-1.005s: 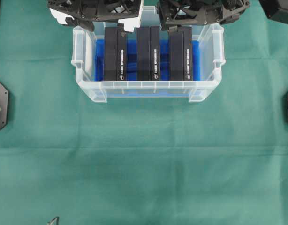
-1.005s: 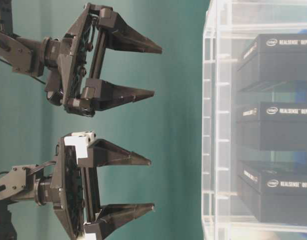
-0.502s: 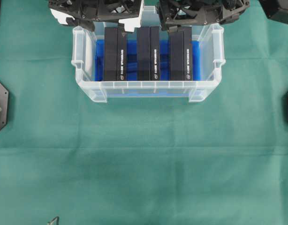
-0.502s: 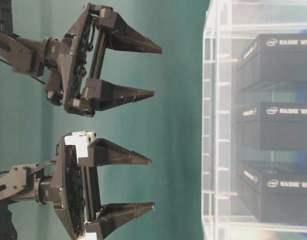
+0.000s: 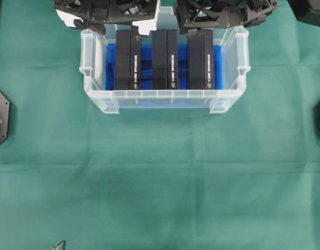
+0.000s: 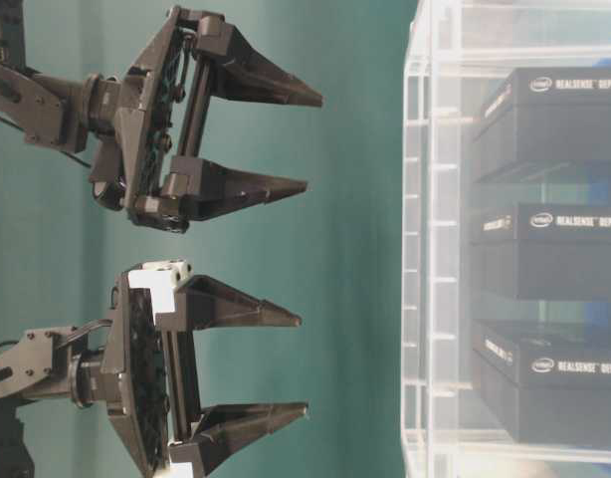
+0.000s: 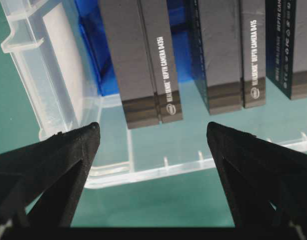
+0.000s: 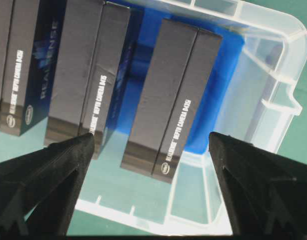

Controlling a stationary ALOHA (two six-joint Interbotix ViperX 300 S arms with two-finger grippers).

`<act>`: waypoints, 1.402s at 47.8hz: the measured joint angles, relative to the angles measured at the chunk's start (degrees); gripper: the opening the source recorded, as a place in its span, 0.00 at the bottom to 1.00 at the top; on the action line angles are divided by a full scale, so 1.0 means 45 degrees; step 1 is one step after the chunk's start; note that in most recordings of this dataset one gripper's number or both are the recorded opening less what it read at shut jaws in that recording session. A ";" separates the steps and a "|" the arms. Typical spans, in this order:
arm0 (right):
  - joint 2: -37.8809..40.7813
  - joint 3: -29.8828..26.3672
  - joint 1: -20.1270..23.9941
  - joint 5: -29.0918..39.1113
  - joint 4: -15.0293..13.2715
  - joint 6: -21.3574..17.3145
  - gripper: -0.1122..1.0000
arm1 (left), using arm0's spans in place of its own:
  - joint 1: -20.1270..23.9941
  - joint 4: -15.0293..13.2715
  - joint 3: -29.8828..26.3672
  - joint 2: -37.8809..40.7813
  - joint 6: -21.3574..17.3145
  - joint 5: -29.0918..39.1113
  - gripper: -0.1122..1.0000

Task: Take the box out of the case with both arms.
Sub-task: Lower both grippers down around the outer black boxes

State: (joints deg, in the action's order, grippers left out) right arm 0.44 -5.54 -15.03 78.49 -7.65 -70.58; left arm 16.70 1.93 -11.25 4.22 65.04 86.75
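Boxes, three of them, black with white lettering, stand side by side in the clear case [image 5: 165, 96], which sits on the green cloth [image 5: 160, 177] toward the far edge of the overhead view. Nearest us in that view we see only bare cloth, then the case's near wall and ribbed rim, then the blue sheet [image 5: 111, 67] lining its bottom. The left box [image 5: 128, 60], the middle box [image 5: 165, 59] and the right box [image 5: 201, 61] each have their long axis running from the near wall to the far wall, parallel to one another and across the case's own long side. Narrow gaps of blue separate them, so we judge them apart and not touching. Their printed faces are turned upward, with the lettering running along the length.

Beyond the boxes, over the case's far rim, we find both grippers. The left gripper [image 5: 114, 23], with white parts, hangs above the far end of the left box, its pointed fingers [image 7: 58, 160] spread wide with nothing between them. The right gripper [image 5: 199, 25] hangs above the far end of the right box, its jaws equally wide apart and empty. In the table-level view both grippers stand clear of the case's top.
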 measured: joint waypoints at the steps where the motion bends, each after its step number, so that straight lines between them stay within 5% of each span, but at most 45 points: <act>1: 0.0000 0.0000 0.0000 -0.0020 0.0000 0.0000 0.96 | 0.0020 0.0000 0.0020 0.0000 0.0000 0.0000 0.92; 26: 0.0078 0.0078 0.0117 -0.0020 0.0000 -0.0020 0.96 | 0.0000 0.0078 0.0176 0.0000 0.0000 -0.0312 0.92; 67: 0.0449 0.2715 0.0332 -0.2461 0.0000 -0.0801 0.96 | -0.0098 0.0156 0.3652 0.0000 0.0195 -0.3555 0.92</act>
State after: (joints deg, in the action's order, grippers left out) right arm 2.46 6.68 -13.54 67.41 -7.65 -74.18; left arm 16.26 2.64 5.19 4.22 65.92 70.75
